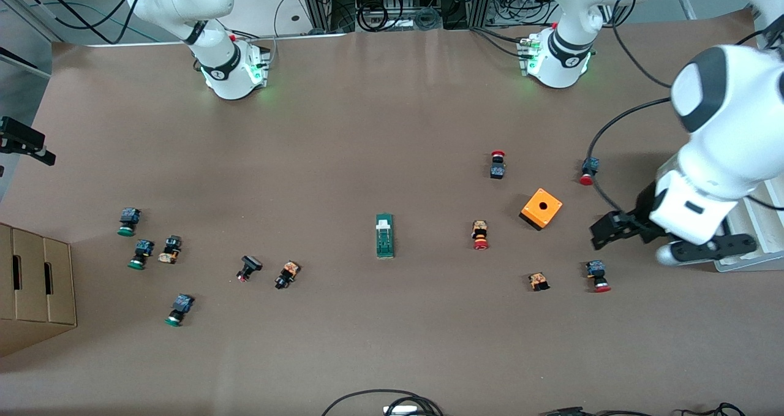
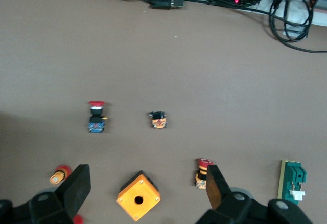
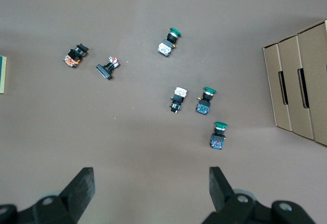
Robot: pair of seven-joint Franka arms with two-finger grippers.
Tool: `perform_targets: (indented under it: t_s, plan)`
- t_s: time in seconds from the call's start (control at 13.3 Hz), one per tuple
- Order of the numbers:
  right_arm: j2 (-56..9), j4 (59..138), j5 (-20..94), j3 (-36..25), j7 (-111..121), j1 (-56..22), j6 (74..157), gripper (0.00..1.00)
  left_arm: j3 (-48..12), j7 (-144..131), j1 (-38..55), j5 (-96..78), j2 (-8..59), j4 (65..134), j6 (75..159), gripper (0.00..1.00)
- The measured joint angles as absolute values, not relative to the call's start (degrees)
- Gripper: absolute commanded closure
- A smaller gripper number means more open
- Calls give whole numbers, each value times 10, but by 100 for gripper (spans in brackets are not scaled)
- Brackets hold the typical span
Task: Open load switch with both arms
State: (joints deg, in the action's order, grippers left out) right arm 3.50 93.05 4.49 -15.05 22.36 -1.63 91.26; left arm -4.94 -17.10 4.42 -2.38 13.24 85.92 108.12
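The load switch, a narrow dark-green bar with a white tab, lies flat mid-table; it also shows in the left wrist view, and only its edge in the right wrist view. My left gripper hangs open and empty above the left arm's end of the table. In its own view the left gripper is well above the orange cube. My right gripper is open and empty over bare table at the right arm's end. Only part of the right gripper shows at the front view's edge.
An orange cube and several red-capped buttons lie toward the left arm's end. Several green-capped buttons and small black parts lie toward the right arm's end, near a cardboard box. Cables run along the table's near edge.
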Motion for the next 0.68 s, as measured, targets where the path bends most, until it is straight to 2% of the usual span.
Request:
perform_targets:
  t_s: [0.68]
  plan:
    - [35,930,45,-150,224,-16,913,0,-49,-56,-43,-24,85,859,1001,0]
